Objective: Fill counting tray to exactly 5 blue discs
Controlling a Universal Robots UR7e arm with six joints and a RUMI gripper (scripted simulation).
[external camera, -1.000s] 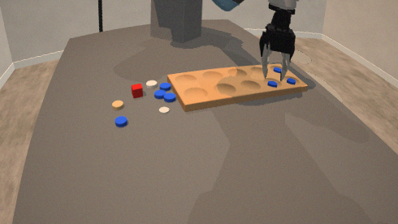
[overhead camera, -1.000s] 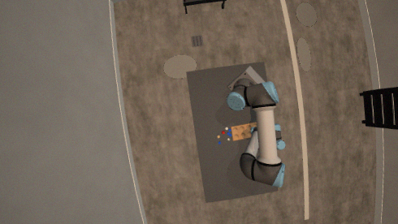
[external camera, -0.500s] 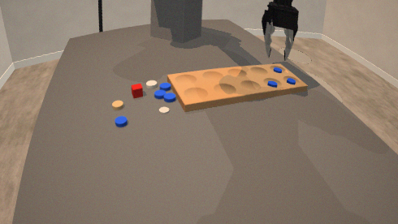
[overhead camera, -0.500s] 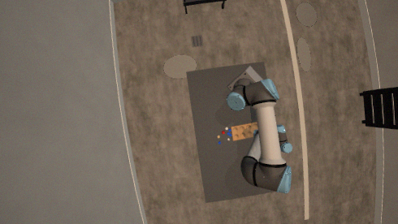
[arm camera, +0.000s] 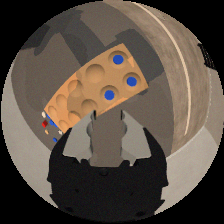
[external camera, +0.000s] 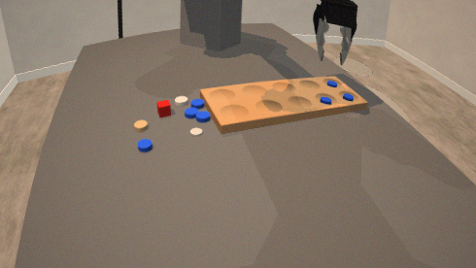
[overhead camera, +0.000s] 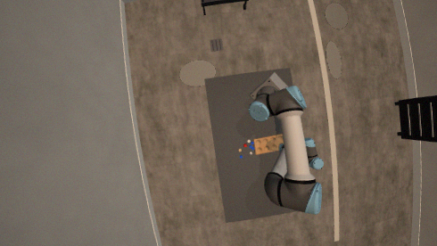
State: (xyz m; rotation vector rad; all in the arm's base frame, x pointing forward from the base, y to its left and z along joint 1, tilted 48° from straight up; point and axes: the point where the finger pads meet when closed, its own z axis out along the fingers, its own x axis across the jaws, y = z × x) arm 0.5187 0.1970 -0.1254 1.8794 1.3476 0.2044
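The orange counting tray (external camera: 284, 102) lies on the dark table, and it also shows in the wrist view (arm camera: 95, 85). Three blue discs lie in separate pockets at its right end (external camera: 331, 83) (external camera: 325, 100) (external camera: 348, 97). Its other pockets are empty. My gripper (external camera: 331, 59) hangs well above the tray's right end, open by a small gap, with nothing between the fingers. Three loose blue discs (external camera: 197, 111) lie in a cluster just off the tray's left end. Another blue disc (external camera: 145, 145) lies further to the front left.
A red cube (external camera: 164, 108), two white discs (external camera: 181, 100) (external camera: 196, 131) and a tan disc (external camera: 141, 125) lie among the loose blue discs left of the tray. The arm's base column (external camera: 214, 21) stands at the back of the table.
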